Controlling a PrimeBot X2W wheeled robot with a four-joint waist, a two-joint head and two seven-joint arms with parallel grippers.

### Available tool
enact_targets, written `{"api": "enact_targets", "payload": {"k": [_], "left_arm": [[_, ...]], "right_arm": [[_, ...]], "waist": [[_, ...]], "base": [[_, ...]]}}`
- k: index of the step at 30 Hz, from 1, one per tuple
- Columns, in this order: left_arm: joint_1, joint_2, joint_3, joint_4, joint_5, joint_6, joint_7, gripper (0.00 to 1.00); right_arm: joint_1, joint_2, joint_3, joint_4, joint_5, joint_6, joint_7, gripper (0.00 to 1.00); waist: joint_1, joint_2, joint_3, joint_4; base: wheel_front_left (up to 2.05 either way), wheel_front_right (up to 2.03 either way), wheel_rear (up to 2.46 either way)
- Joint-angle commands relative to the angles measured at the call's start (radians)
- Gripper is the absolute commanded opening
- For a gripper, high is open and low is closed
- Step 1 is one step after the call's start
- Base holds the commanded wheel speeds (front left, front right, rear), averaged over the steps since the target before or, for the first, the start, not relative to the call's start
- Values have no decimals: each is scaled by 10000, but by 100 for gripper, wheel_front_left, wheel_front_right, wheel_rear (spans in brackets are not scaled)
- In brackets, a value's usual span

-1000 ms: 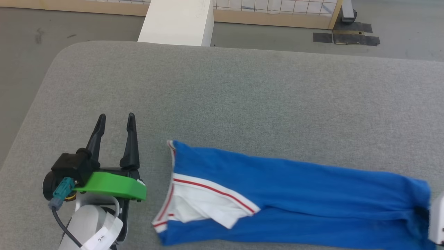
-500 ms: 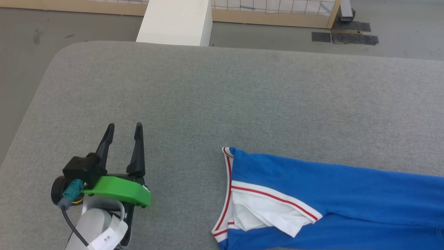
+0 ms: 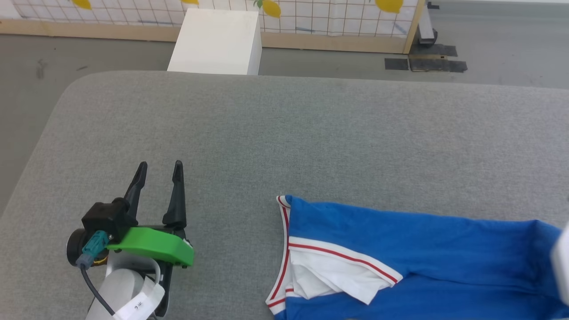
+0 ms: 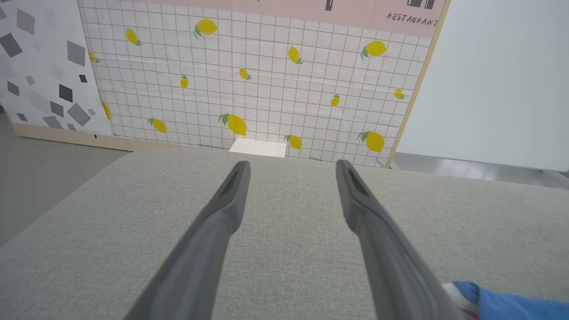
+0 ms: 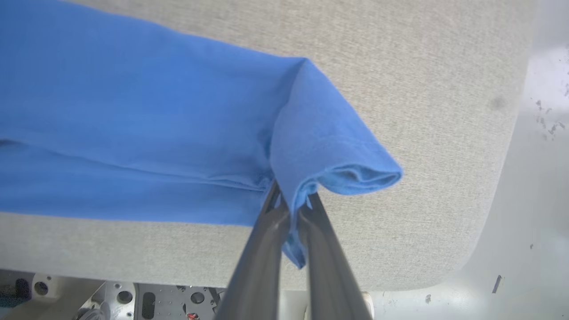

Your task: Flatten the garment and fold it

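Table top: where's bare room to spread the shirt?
Free: table's far half, from shirt to the edge by the white box; also the strip between left end effector and shirt. Crowded: near right, under the shirt.

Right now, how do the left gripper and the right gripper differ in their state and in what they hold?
The left gripper has its jaws wide apart; the right gripper is shut. The left gripper holds nothing and sits over the bare grey table, apart from the garment; the right gripper pinches a blue edge of the garment near a corner of the table. Both have two long dark fingers.
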Motion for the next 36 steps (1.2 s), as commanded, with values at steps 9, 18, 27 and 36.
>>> {"api": "enact_targets", "payload": {"k": [9,18,27,36], "left_arm": [[94,-25,-99,-10,-161,31,9,100],[212,-141,-136,43,-296,56,-7,100],[294,-202,-104,110,-407,33,-25,100],[236,-299,-74,157,-442,-4,-40,100]], "right_arm": [[-770,760,2817,-1092,1052,-19,-404,0],[-2027,2044,5047,300,1378,-19,-1890,0],[-3027,2862,6496,1955,1383,-19,-3132,0],[-3478,3514,7148,4185,1135,-19,-4361,0]], "waist": [[0,0,-82,81],[0,0,18,615],[0,0,241,1141],[0,0,436,1320]], "base": [[0,0,0],[0,0,0],[0,0,0],[0,0,0]]}}
